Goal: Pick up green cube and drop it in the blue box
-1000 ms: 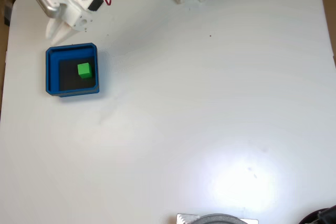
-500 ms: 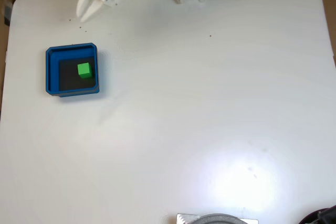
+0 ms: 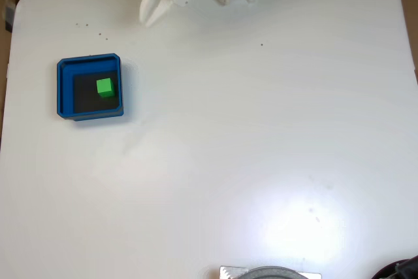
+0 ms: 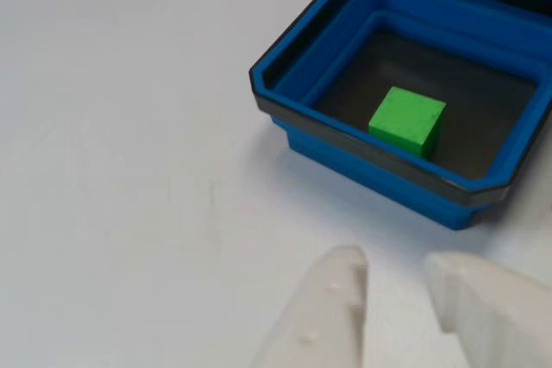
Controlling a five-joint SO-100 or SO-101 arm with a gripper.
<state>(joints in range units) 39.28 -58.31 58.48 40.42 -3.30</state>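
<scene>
resting on the dark floor of the blue box at the table's left in the fixed view, the green cube lies free, so the drop looks done. further right, the gripper has swung away from the box toward the arm's base; in the other view its fingers stand slightly apart, empty, well clear of the cube.

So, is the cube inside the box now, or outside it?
Inside. The cube rests flat on the dark floor of the box, enclosed by its blue walls, and the claw is apart from it, nearly shut.
</scene>
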